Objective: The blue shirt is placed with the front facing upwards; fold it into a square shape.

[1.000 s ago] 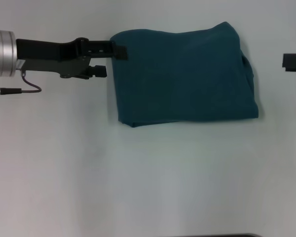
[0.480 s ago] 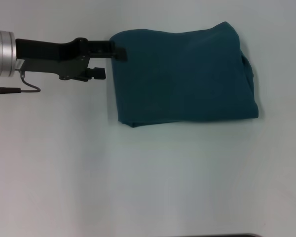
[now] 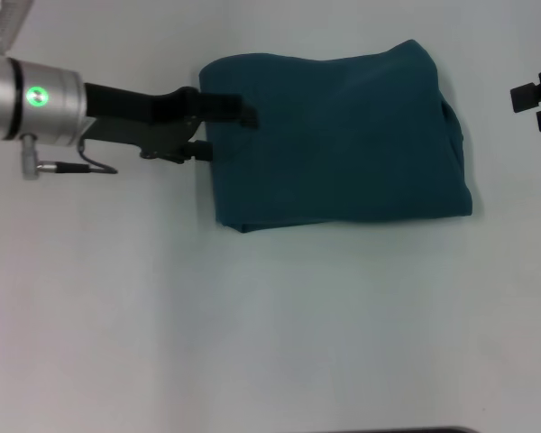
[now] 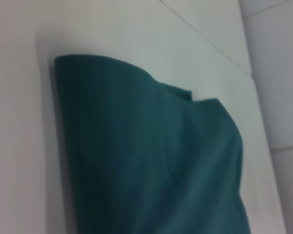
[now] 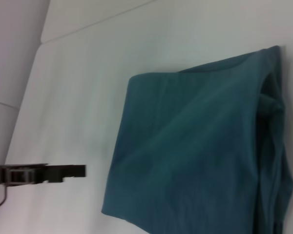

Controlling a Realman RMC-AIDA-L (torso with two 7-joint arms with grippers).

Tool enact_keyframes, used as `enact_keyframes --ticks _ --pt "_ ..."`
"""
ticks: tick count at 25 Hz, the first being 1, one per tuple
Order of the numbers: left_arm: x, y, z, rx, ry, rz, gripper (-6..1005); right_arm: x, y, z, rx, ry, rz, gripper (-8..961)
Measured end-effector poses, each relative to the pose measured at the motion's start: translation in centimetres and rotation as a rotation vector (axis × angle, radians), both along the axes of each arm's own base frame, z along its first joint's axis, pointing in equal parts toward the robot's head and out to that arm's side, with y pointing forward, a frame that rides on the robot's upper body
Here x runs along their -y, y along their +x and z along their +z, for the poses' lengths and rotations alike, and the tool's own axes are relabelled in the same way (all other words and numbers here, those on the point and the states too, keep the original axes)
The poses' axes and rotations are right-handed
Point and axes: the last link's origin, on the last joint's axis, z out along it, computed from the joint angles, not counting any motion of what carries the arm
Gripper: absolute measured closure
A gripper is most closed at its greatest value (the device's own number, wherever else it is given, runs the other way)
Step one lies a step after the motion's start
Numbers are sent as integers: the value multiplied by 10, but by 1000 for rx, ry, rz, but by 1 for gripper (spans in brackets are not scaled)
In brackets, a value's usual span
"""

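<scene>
Now I see the dark teal-blue cotton shirt (image 3: 338, 135) folded square, upper centre of frame. My left gripper (image 3: 224, 132) stands parted over its left edge; the right gripper (image 3: 534, 106) shows parted fingers at the right edge.

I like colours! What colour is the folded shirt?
Dark teal-blue all over, plain; the blue shirt shows best from the head view.

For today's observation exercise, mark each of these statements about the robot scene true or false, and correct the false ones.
1. The blue shirt lies folded into a compact block on the table. True.
2. The left gripper is at the shirt's left edge. True.
3. The right gripper is pressing on the shirt. False: it sits apart from it, at the right edge of the head view.
4. The shirt's chest lettering faces up. False: only plain fabric shows.
5. The shirt hangs off the table. False: it lies wholly on it.
</scene>
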Motion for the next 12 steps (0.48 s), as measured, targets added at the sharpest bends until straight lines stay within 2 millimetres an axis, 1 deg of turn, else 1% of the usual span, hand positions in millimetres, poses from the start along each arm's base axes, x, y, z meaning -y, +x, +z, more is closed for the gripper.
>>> enact_keyframes --ticks 4,7,10,12 --pt "-10 4 -13 -56 12 -9 41 -1 -3 -5 -11 -2 5 8" --pt "-20 3 -23 -133 39 -17 41 -3 -5 -8 -12 -5 9 7" --pt "-25 -1 -29 -202 57 -13 41 -4 -6 -9 -12 -4 12 7" --pt "-28 -2 -30 -223 71 -8 40 -4 -7 -9 -13 -2 12 7"
